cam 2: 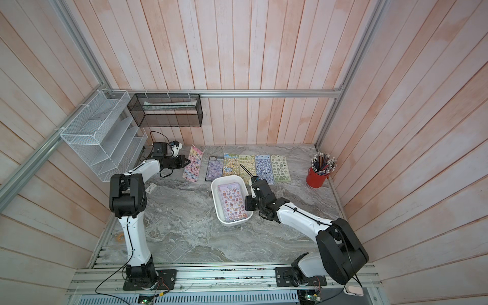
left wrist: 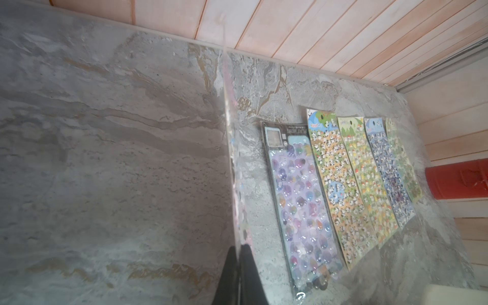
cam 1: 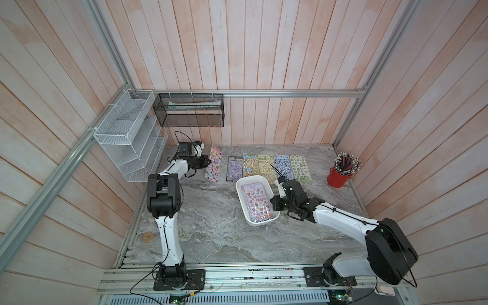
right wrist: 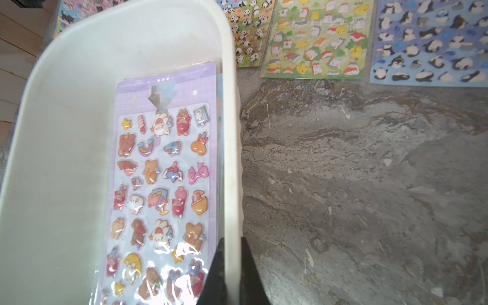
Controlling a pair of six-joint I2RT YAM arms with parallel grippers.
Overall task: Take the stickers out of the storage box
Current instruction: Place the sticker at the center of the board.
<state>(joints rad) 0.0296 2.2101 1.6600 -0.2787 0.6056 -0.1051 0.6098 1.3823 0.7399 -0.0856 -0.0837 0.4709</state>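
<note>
The storage box [cam 1: 240,196] is stood near the middle of the marble table [cam 1: 211,232], and everything else is placed from it. A stack of stickers [cam 1: 257,204] is lain inside it, topped by a purple sheet [right wrist: 163,184] of bears and bows, pushed against the wall on the robot's right. That wall is pinched by the right gripper [cam 1: 274,205]: in the right wrist view one black finger [right wrist: 215,269] is seen inside the box and the other outside, pressed on the rim. Beyond the box, toward the back wall, five sheets are laid flat in a row: a dark-edged purple sheet [cam 1: 234,169], a panda sheet [cam 1: 250,165], a yellow-green sheet [cam 1: 266,165], a blue penguin sheet [cam 1: 282,166] and a pale green sheet [cam 1: 300,168]. Further to the left of that row, well apart from the box, a pink sheet [cam 1: 214,163] is held tilted by the left gripper [cam 1: 208,161], whose fingers [left wrist: 248,266] are squeezed together on its edge; whether it touches the table cannot be told. A red cup of pencils [cam 1: 339,177] is stood far to the box's right.
</note>
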